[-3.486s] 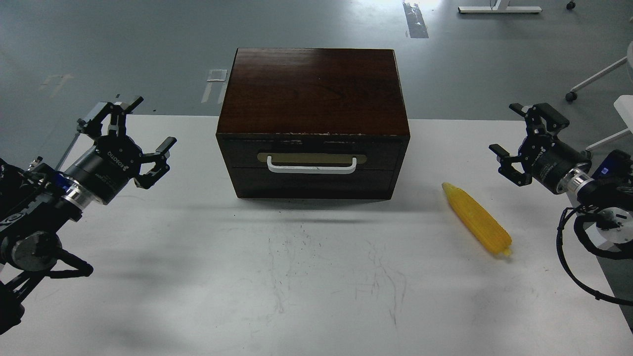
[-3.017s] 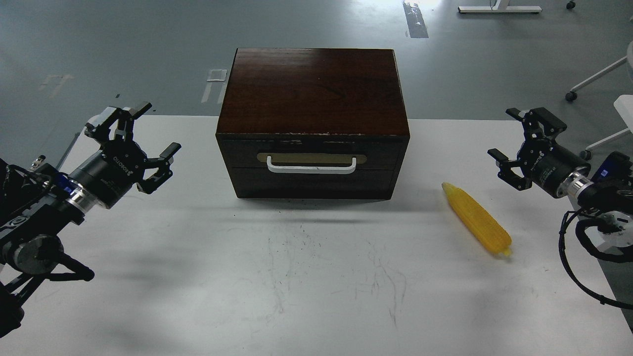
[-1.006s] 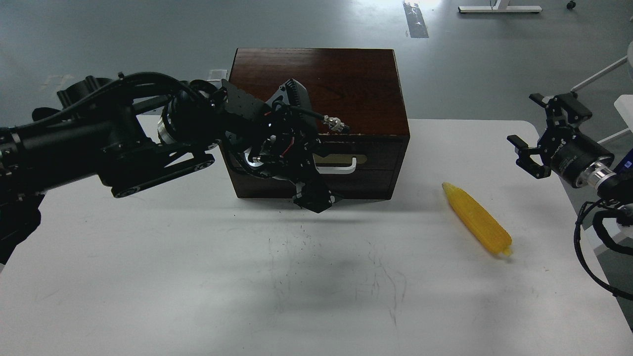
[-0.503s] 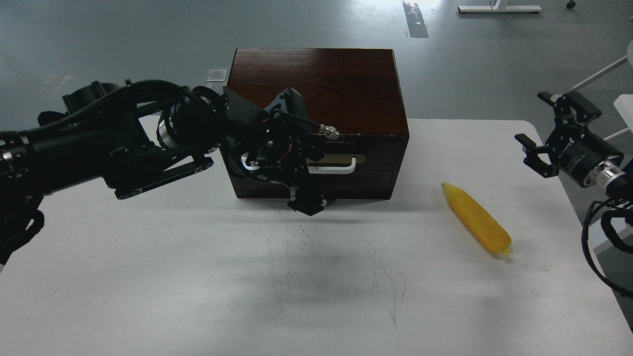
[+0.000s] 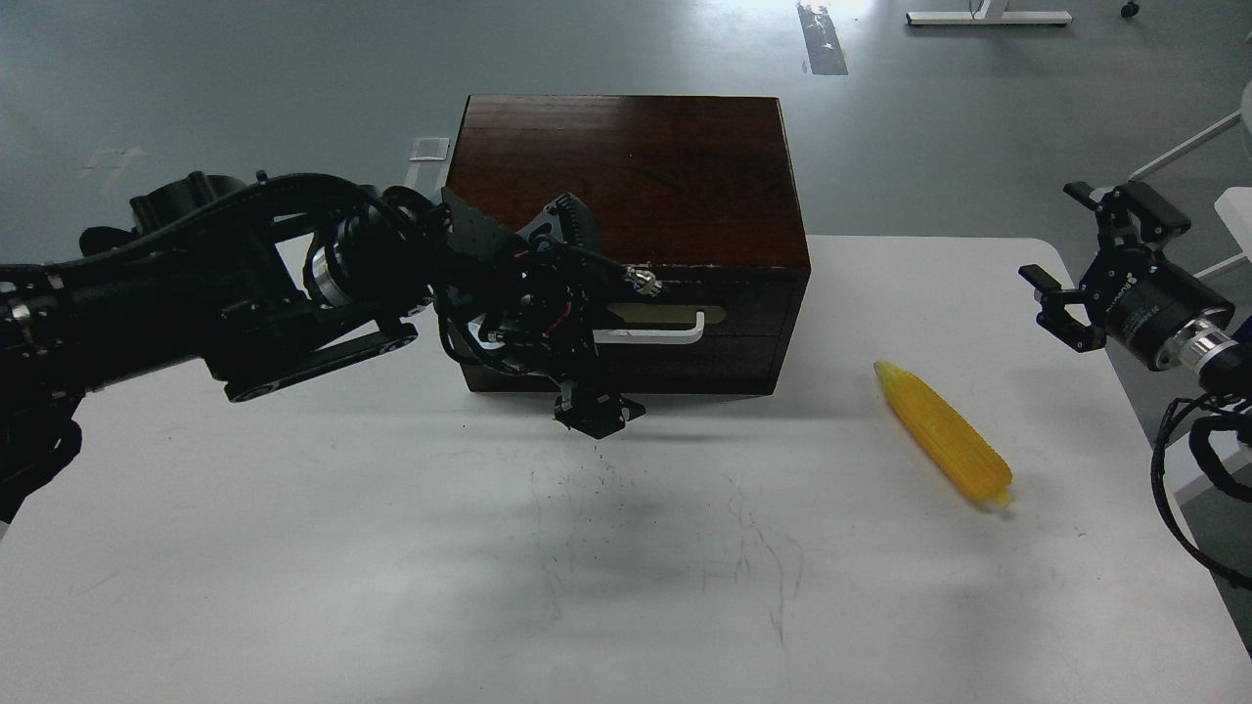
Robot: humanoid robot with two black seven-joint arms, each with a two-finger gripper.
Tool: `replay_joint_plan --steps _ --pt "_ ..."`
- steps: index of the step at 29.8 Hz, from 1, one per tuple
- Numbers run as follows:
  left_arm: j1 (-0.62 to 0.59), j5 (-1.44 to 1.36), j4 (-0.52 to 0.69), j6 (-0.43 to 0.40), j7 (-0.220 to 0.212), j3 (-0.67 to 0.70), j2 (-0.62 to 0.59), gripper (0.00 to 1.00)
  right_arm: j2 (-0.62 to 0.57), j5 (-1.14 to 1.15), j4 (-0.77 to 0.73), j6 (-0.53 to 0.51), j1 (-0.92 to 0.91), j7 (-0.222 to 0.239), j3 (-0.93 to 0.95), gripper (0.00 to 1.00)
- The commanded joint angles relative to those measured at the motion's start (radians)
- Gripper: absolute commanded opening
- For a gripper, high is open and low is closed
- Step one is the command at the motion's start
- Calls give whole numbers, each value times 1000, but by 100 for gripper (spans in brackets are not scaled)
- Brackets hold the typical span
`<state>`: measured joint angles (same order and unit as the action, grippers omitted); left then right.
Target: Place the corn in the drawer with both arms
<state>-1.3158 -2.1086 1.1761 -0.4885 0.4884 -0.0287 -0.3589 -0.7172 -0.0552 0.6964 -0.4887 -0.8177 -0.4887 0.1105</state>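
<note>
The near part of the white table (image 5: 391, 587) carries only faint dark scuff marks around its middle. Toward the right edge, the corn (image 5: 942, 431) lies flat on the tabletop, set diagonally with its pointed tip toward the box and its blunt end nearer the front. It sits well apart from both grippers and clear of the box.

Further in, the left arm (image 5: 196, 293) reaches across from the left side, its bulk covering the left portion of the box front. The left gripper (image 5: 595, 409) hangs low in front of the drawer (image 5: 743, 318), just below the middle of the white handle (image 5: 675, 334). It is seen dark and end-on; its fingers are spread, but I cannot tell whether they touch the handle. A cable connector with a silver end sticks out beside the wrist, level with the drawer's top edge.

The drawer front sits flush with the dark brown box (image 5: 626, 176); no pale interior is visible. Its top edge shows pale chipping.

At the far right, off the table's edge, the right gripper (image 5: 1091, 264) is raised in the air with its fingers spread wide and nothing between them. Black cable loops below its wrist.

Beyond the table lies grey floor (image 5: 245, 78).
</note>
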Motion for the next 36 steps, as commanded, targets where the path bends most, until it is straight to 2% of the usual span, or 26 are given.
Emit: replay_joint_plan --steps 1,13,28,36 --pt "3 2 14 0 0 1 0 99 -1 0 0 0 0 0 0 100" --pt "0 18 158 0 0 -5 -17 99 -1 0 -2 0 0 0 5 100" --pt "1 18 378 0 0 -25 -137 99 -10 0 2 0 5 0 5 100" --pt "-5 13 375 0 0 -25 -141 99 -11 0 2 0 5 0 5 100"
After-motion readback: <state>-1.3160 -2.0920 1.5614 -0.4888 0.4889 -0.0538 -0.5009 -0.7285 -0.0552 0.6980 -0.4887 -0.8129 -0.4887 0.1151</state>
